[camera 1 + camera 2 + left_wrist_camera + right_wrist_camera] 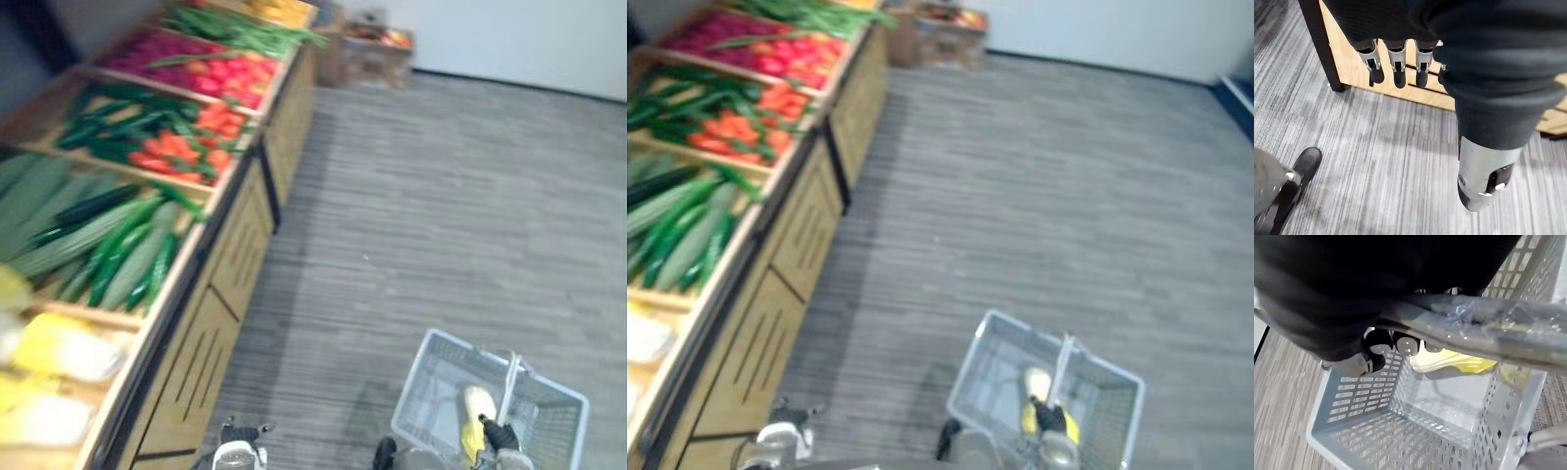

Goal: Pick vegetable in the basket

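right hand (1377, 350) is seen curled round the handle (1488, 328) of a grey basket (431, 387); left hand (1396, 68) is held loose beside the stand, fingers straight, nothing gripped. grey striped floor (421, 196) is bordered by a white wall (509, 39) and a long wooden produce stand (211, 323) stocked with green and red vegetables (147, 147). a pale yellow vegetable (477, 406) is lying inside the basket.

Yellow vegetable (1449, 363) half hidden behind handle (1484, 323) and right hand (1378, 346), whose fingers curl round that handle. Basket (431, 387) near side cut by bottom edge. Far boxes (377, 41): contents too small to tell.
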You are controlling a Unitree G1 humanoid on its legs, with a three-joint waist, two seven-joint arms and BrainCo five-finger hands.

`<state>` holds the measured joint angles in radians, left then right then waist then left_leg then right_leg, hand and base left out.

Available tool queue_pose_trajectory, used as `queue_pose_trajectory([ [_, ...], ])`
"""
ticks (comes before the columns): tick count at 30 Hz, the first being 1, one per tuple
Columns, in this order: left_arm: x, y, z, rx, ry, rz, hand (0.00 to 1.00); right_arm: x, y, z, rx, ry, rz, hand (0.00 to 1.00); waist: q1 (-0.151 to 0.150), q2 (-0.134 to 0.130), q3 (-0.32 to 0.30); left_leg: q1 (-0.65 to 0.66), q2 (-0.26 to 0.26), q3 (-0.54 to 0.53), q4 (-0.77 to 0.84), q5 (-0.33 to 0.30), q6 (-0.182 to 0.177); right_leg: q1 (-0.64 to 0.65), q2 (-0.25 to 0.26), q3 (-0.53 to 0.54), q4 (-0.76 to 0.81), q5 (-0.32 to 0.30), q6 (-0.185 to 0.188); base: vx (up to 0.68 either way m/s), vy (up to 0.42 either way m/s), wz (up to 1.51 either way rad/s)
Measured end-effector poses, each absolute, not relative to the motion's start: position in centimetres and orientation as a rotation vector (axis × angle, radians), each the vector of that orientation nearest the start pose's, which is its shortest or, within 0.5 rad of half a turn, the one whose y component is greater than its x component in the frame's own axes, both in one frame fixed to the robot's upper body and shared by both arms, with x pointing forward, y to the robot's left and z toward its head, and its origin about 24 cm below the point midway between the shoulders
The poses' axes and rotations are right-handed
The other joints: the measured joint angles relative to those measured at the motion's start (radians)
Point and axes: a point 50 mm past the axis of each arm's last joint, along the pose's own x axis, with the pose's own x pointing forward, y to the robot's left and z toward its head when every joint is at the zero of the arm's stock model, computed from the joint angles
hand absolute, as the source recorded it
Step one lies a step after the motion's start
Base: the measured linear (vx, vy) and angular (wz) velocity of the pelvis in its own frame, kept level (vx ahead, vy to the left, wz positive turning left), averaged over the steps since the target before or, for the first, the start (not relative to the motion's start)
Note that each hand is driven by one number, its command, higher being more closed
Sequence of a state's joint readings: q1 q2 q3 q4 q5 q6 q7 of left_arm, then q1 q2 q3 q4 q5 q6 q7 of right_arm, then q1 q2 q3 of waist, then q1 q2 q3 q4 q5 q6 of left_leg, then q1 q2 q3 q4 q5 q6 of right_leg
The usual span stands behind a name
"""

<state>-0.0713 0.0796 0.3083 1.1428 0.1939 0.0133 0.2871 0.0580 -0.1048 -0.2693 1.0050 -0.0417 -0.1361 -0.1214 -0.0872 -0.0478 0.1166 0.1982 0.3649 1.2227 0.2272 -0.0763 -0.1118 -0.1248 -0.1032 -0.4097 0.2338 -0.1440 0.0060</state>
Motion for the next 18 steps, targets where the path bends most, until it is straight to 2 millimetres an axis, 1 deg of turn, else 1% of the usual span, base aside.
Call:
queue_pose_trajectory([
  [2, 12.8, 22.0, -15.1, 0.187, 1.077, 0.458, 0.00, 11.4, -23.1, -14.5, -0.071, 0.921, -0.397, 1.00, -0.016, 0.002, -0.002, 0.007, 0.070, -0.010, 0.097, 0.008, 0.010, 0.034, 0.037, 0.008, -0.038, 0.005, -0.009, -0.02, -0.129, -0.30],
  [3, 12.6, 21.7, -15.2, 0.174, 1.083, 0.459, 0.00, 11.5, -23.0, -14.4, -0.083, 0.914, -0.379, 1.00, -0.023, 0.008, 0.000, 0.015, 0.118, -0.030, 0.172, 0.020, 0.006, 0.050, 0.059, 0.023, -0.059, 0.013, -0.021, -0.04, -0.129, -0.60],
  [4, 12.4, 21.5, -15.3, 0.159, 1.086, 0.466, 0.00, 11.7, -22.7, -14.4, -0.101, 0.906, -0.351, 1.00, -0.020, 0.010, 0.000, 0.017, 0.155, -0.057, 0.251, 0.047, 0.010, 0.062, 0.075, 0.060, -0.077, 0.021, -0.034, -0.02, -0.083, -0.72],
  [5, 12.1, 21.4, -15.4, 0.149, 1.092, 0.472, 0.00, 11.8, -22.6, -14.3, -0.109, 0.902, -0.337, 1.00, -0.017, 0.010, 0.000, 0.013, 0.172, -0.088, 0.293, 0.071, 0.018, 0.067, 0.079, 0.084, -0.085, 0.025, -0.040, 0.02, -0.045, -0.99],
  [6, 11.1, 21.0, -15.8, 0.133, 1.114, 0.478, 0.00, 12.2, -22.1, -14.3, -0.127, 0.889, -0.305, 1.00, -0.010, 0.001, 0.009, -0.034, 0.178, -0.234, 0.372, 0.058, 0.015, 0.083, 0.074, 0.140, -0.100, 0.032, -0.052, 0.04, -0.005, -0.93],
  [7, 10.7, 20.7, -15.9, 0.124, 1.121, 0.476, 0.00, 12.5, -22.2, -14.1, -0.146, 0.880, -0.292, 1.00, -0.007, -0.004, 0.014, -0.082, 0.133, -0.379, 0.385, -0.010, 0.005, 0.084, 0.060, 0.173, -0.099, 0.034, -0.050, 0.03, 0.019, -1.08],
  [8, 10.8, 20.6, -15.8, 0.119, 1.108, 0.481, 0.00, 12.6, -22.2, -14.1, -0.154, 0.877, -0.289, 1.00, 0.001, 0.004, 0.015, -0.116, 0.075, -0.509, 0.373, -0.054, 0.003, 0.088, 0.053, 0.207, -0.104, 0.040, -0.044, 0.02, 0.054, -1.02],
  [9, 10.9, 20.7, -15.7, 0.115, 1.092, 0.487, 0.00, 12.5, -22.5, -14.1, -0.161, 0.879, -0.291, 1.00, 0.012, 0.004, 0.019, -0.140, 0.013, -0.624, 0.341, -0.089, 0.001, 0.095, 0.050, 0.248, -0.115, 0.049, -0.040, 0.02, 0.095, -1.23],
  [10, 10.7, 20.9, -15.7, 0.120, 1.078, 0.497, 0.00, 12.6, -22.6, -14.0, -0.168, 0.876, -0.288, 1.00, 0.026, 0.016, 0.019, -0.157, -0.060, -0.745, 0.274, -0.121, -0.003, 0.097, 0.048, 0.295, -0.128, 0.054, -0.032, 0.01, 0.147, -1.31],
  [11, 10.5, 20.9, -15.7, 0.122, 1.074, 0.499, 0.00, 12.7, -22.8, -13.8, -0.179, 0.868, -0.283, 1.00, 0.030, 0.025, 0.023, -0.168, -0.120, -0.832, 0.195, -0.135, -0.008, 0.095, 0.049, 0.338, -0.138, 0.056, -0.029, -0.02, 0.154, -1.14],
  [12, 10.4, 20.8, -15.7, 0.126, 1.075, 0.496, 0.00, 12.7, -22.9, -13.8, -0.187, 0.864, -0.280, 1.00, 0.033, 0.029, 0.023, -0.180, -0.143, -0.870, 0.153, -0.135, -0.009, 0.094, 0.050, 0.356, -0.147, 0.060, -0.022, -0.04, 0.180, -0.96],
  [13, 10.5, 20.6, -15.7, 0.133, 1.073, 0.483, 0.00, 13.0, -23.0, -13.5, -0.194, 0.848, -0.273, 1.00, 0.035, 0.038, 0.027, -0.196, -0.181, -0.946, 0.061, -0.132, -0.011, 0.091, 0.052, 0.387, -0.160, 0.065, -0.002, -0.05, 0.209, -0.87],
  [14, 10.3, 20.5, -15.8, 0.142, 1.075, 0.472, 0.00, 13.2, -23.2, -13.3, -0.202, 0.833, -0.266, 1.00, 0.039, 0.053, 0.034, -0.201, -0.198, -1.016, -0.034, -0.129, -0.008, 0.082, 0.063, 0.418, -0.163, 0.073, 0.012, -0.05, 0.271, -0.87],
  [15, 10.3, 20.4, -15.8, 0.143, 1.073, 0.469, 0.00, 13.4, -23.3, -13.1, -0.207, 0.822, -0.260, 1.00, 0.040, 0.068, 0.035, -0.209, -0.196, -1.050, -0.068, -0.111, -0.012, 0.074, 0.075, 0.427, -0.164, 0.077, 0.019, -0.02, 0.249, -0.90],
  [16, 10.3, 20.8, -15.7, 0.149, 1.070, 0.478, 0.00, 13.5, -23.1, -13.1, -0.211, 0.816, -0.243, 1.00, 0.051, 0.074, 0.030, -0.215, -0.212, -1.046, -0.058, -0.103, -0.008, 0.067, 0.075, 0.456, -0.174, 0.091, 0.039, 0.07, 0.300, -0.65],
  [17, 10.5, 21.1, -15.6, 0.165, 1.061, 0.474, 0.00, 13.5, -22.8, -13.0, -0.214, 0.798, -0.228, 1.00, 0.054, 0.055, 0.032, -0.226, -0.237, -1.035, -0.056, -0.116, 0.001, 0.068, 0.050, 0.459, -0.193, 0.111, 0.070, 0.12, 0.244, -0.46],
  [18, 10.8, 21.3, -15.4, 0.170, 1.049, 0.473, 0.00, 13.5, -22.8, -13.0, -0.212, 0.793, -0.226, 1.00, 0.055, 0.045, 0.035, -0.225, -0.242, -1.025, -0.051, -0.121, 0.009, 0.068, 0.041, 0.461, -0.197, 0.114, 0.074, 0.13, 0.233, -0.25],
])
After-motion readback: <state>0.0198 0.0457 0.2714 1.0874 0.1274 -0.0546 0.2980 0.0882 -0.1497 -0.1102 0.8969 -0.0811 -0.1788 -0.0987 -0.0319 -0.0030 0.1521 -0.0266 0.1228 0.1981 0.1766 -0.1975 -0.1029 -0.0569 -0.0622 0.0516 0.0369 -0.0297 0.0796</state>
